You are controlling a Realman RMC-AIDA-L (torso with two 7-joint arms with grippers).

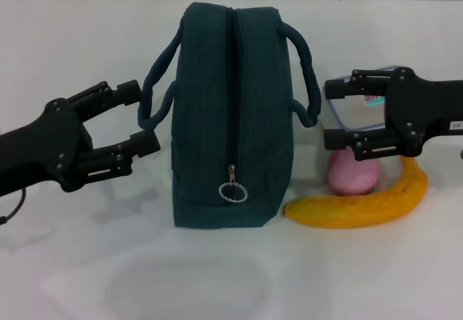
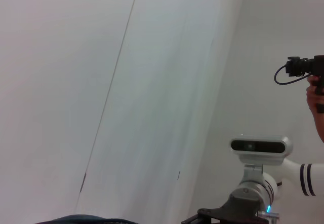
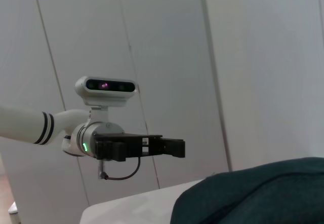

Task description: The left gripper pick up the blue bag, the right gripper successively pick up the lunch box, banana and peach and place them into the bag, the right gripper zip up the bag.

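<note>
Bag: the blue bag is seen lying on the table, zipped along its top, with the zip pull at the near end and the handles spread to both sides.
Left gripper: the left gripper is held beside the bag's left handle, fingers parted, nothing grasped.
Right gripper: the right gripper is held just beside the right handle, in front of the lunch box, fingers spread, nothing held.
Lunch box: the clear lunch box is seen on the table right of the bag, partly hidden by the right gripper.
Peach: the peach is seen just in front of the lunch box.
Banana: the banana is seen curved around the peach, its tip near the bag's base.
Progress: nothing is judged done; the bag is not lifted or opened, and all three items are outside it.
Left: lifting, opening, loading three items, zipping.
Head view only: all the food, the zip and both sets of fingers are shown here.
Wrist views: mostly walls are shown; a strip of bag fabric is caught in both, and in the right wrist view the left gripper appears across the bag.
</note>
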